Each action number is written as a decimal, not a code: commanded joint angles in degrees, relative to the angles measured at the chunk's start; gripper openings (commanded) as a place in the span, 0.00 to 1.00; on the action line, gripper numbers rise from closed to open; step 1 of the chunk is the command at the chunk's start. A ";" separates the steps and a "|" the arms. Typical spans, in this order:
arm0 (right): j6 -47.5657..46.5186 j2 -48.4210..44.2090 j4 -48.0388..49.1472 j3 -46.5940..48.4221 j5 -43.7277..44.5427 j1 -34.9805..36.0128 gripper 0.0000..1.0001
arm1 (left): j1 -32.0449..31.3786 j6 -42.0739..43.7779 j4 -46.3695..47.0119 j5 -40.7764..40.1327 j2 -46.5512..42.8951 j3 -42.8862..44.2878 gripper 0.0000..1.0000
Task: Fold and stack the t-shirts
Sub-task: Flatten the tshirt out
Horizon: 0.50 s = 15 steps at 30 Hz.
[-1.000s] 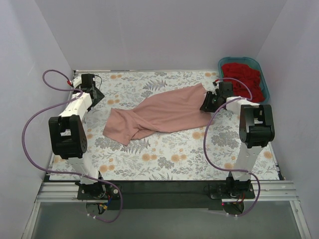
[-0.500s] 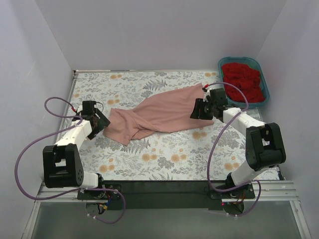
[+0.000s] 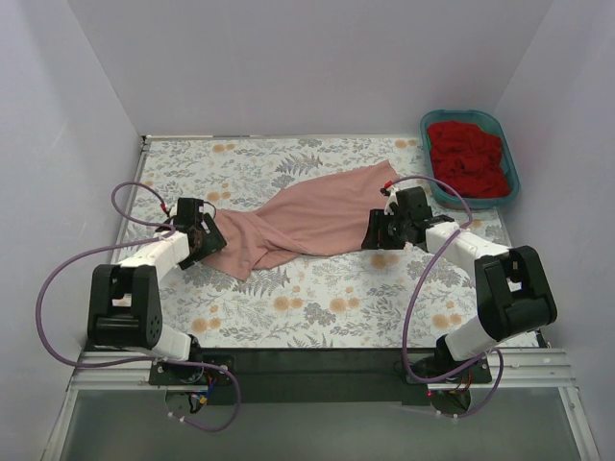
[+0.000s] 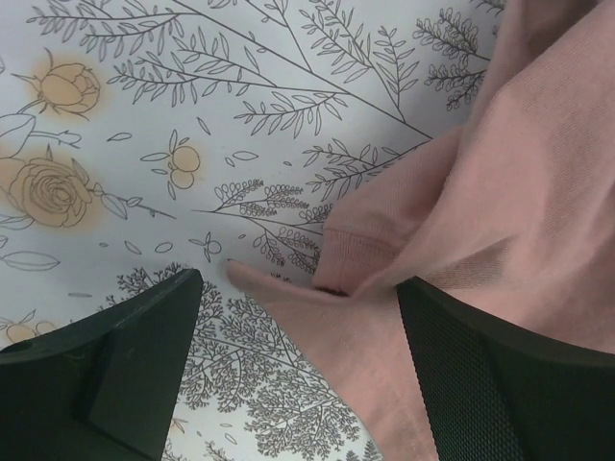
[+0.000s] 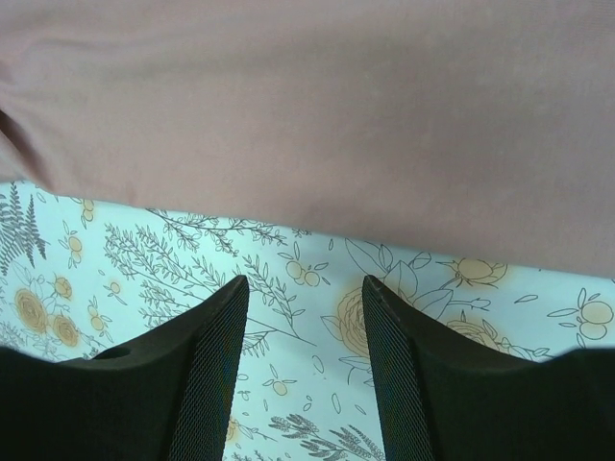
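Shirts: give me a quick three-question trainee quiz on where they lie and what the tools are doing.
1. True or false: the red shirt lies in the tub.
2. At the pink shirt, the left tool is: A) shut on it; B) open at its edge; C) holding it in the air.
3. Which tool is nearer the tub?
Key: 1 true; 2 B; 3 the right tool.
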 commanded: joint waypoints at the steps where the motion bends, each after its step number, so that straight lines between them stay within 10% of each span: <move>1: -0.39 -2.18 1.17 -0.83 -0.94 0.13 0.58 | -0.12 3.24 3.99 -0.76 1.48 0.53 0.82; 15: -0.39 -2.53 1.61 -2.24 -0.59 0.13 0.57 | -0.47 4.57 6.72 3.03 3.33 0.36 0.81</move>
